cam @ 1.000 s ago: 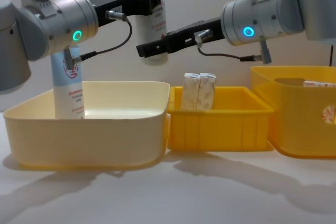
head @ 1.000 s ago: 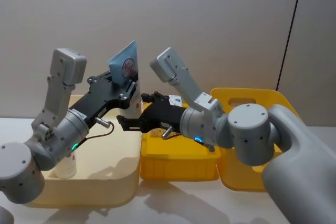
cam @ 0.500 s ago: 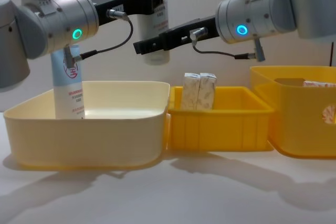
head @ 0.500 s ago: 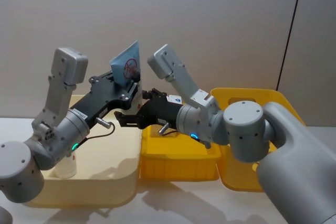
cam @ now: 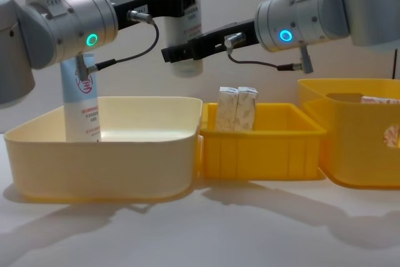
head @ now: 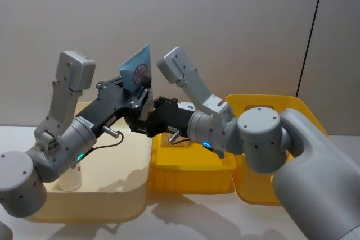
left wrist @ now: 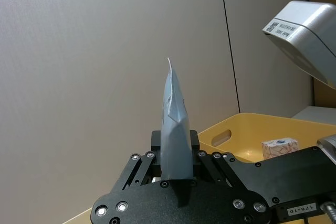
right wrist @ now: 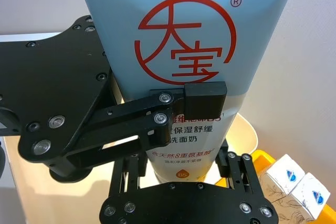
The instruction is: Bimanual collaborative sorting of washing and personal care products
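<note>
My left gripper (head: 138,90) is shut on a light-blue-and-white squeeze tube (head: 138,71) with a red circle mark (right wrist: 181,51), holding it upright high over the cream bin (cam: 100,161). One left finger pad (right wrist: 205,98) crosses the tube's front. My right gripper (cam: 178,51) has come in from the right. It is open, with its fingers (right wrist: 239,174) on either side of the tube's lower end. A second tube (cam: 81,107) stands in the cream bin's near left corner. Two small cream cartons (cam: 237,109) stand upright in the middle yellow bin (cam: 262,151).
A taller yellow bin (cam: 356,148) stands at the right with a small patterned box (cam: 378,100) inside. The three bins stand side by side on a white table (cam: 206,229), with bare tabletop in front. A plain wall lies behind.
My right gripper has moved left, closing in on the held tube's lower end. The left gripper has kept the tube at the same height. The bins and cartons are unchanged.
</note>
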### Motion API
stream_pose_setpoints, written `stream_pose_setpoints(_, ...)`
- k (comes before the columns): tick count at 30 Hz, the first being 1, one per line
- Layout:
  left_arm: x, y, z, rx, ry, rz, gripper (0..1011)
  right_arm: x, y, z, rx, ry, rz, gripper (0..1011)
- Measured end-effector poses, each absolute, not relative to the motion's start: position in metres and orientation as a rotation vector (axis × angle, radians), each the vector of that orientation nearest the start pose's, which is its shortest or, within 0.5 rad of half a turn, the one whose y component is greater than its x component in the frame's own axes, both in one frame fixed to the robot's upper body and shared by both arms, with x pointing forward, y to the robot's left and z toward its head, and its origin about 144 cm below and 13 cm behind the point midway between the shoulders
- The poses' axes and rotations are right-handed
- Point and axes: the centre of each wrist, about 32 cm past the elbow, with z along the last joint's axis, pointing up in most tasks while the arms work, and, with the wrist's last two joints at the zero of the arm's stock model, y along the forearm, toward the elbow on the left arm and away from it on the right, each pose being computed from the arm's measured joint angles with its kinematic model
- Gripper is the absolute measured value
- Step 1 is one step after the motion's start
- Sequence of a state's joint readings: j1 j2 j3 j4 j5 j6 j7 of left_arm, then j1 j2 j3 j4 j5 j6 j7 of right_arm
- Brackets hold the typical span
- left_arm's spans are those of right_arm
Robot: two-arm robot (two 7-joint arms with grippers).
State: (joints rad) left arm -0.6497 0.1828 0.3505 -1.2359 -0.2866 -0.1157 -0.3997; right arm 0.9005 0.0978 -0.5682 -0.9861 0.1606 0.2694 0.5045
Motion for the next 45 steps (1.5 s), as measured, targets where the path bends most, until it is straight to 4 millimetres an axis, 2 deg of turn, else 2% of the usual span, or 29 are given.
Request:
stream_pose_setpoints(2,0.6124,0.1966,1.2864,-0.181,-0.324,0.896,274,0.6538,-0.1292,1.3162,-0.310,-0.164,-0.726,693)
stream_pose_setpoints(5,0.6123,0.1966,1.2864,-0.180,-0.324,0.895,274,0.6540,-0.1291,1.3163,-0.309,-0.164,-0.726,662)
stream_pose_setpoints(37,0.6121,0.1966,1.2869,-0.179,-0.325,0.894,274,0.6547,-0.1286,1.3163,-0.309,-0.163,-0.727,660)
stream_pose_setpoints(42,0.6121,0.1966,1.2869,-0.179,-0.325,0.894,371,0.6547,-0.1286,1.3163,-0.309,-0.163,-0.727,661)
stream_pose_setpoints(43,0.6121,0.1966,1.2869,-0.179,-0.325,0.894,433,0.6547,-0.1286,1.3162,-0.309,-0.163,-0.727,661)
stream_pose_setpoints(45,0.6121,0.1966,1.2869,-0.179,-0.325,0.894,494,0.6547,-0.1286,1.3162,-0.309,-0.163,-0.727,661)
